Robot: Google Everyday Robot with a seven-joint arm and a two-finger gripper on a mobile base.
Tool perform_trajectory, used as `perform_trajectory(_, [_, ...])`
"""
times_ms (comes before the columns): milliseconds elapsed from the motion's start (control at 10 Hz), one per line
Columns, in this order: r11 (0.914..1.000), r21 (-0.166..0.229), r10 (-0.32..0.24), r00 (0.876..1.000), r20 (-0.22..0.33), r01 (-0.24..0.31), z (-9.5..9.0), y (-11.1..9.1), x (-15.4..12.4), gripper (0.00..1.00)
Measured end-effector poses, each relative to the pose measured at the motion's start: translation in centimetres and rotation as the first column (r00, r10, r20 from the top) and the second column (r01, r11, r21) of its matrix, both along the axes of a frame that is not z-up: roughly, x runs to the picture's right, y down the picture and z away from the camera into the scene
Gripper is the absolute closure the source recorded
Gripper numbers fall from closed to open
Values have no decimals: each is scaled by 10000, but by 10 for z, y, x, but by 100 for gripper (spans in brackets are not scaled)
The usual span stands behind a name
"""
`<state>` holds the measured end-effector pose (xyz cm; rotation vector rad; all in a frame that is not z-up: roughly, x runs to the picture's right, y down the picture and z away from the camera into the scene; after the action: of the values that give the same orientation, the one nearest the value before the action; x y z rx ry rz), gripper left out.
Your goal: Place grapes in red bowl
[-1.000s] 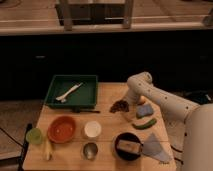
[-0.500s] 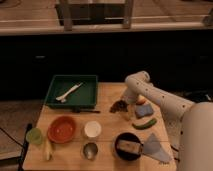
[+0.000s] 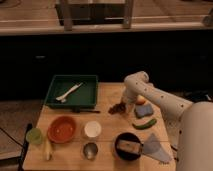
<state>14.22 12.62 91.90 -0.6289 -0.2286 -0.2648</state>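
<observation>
The red bowl [image 3: 63, 129] stands empty at the front left of the wooden table [image 3: 107, 97]. A dark bunch of grapes [image 3: 116, 108] lies near the table's middle right. My gripper [image 3: 121, 105] hangs at the end of the white arm, right over the grapes and touching or nearly touching them.
A green tray [image 3: 72, 92] with a white utensil [image 3: 68, 92] sits at the back left. A white cup [image 3: 92, 129], metal cup [image 3: 90, 149], green cup [image 3: 34, 135], banana [image 3: 48, 149], black bowl [image 3: 127, 146], blue cloth [image 3: 143, 111], green vegetable [image 3: 145, 124] and grey napkin [image 3: 156, 146] are around.
The arm has shifted slightly left and down toward the grapes. The grapes have also moved slightly to the front left.
</observation>
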Motion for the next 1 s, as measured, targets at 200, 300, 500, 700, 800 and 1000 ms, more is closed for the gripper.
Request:
perform_trajectory(200, [9999,-103,31,10000,69,-31,4,6,-2,91])
perform_trajectory(300, [9999,-164,41,9999,108,-40,5,9,-3,98])
perform_trajectory(500, [9998,-200,25,9999,112,-23,3,9,-3,100])
perform_trajectory(700, [9998,-220,-2,9999,131,5,2,10,-4,100])
perform_trajectory(800, [9997,-217,-69,9998,185,73,1,11,-6,100])
perform_trajectory(1000, [9997,-85,-217,9993,314,220,-3,1,-12,100])
